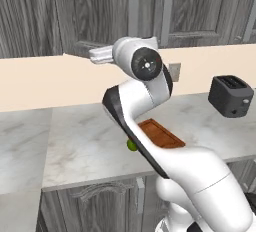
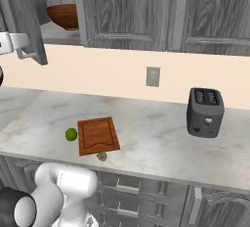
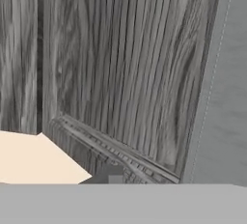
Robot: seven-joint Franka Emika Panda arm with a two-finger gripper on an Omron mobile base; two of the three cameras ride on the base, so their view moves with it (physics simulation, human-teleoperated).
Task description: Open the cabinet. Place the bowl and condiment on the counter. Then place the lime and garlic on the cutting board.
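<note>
Your hand sits high at the lower edge of the cabinet door, pressed so close that the hand view shows little more than wood grain and a pale strip down one side. Whether the fingers are apart, together or clamped on the door or its handle, you cannot tell from these pictures. The arm is stretched up and to its left, most likely to carry the door round on its hinge.

That leftmost door of the cabinet stands swung out towards you, and the doors to its right are closed. The opening step looks close to done. Through the gap you can see the bowl on the bottom shelf, near the front edge, so it should be the easiest first pick once the door is clear of your reach.

Below, on the worktop, the cutting board lies flat near the front edge. The lime rests just beside its left edge and the garlic just off its near edge. Neither is on the board, so both placements are still to come, each with only a short carry. The toaster stands well apart to the right, out of your working path.
</note>
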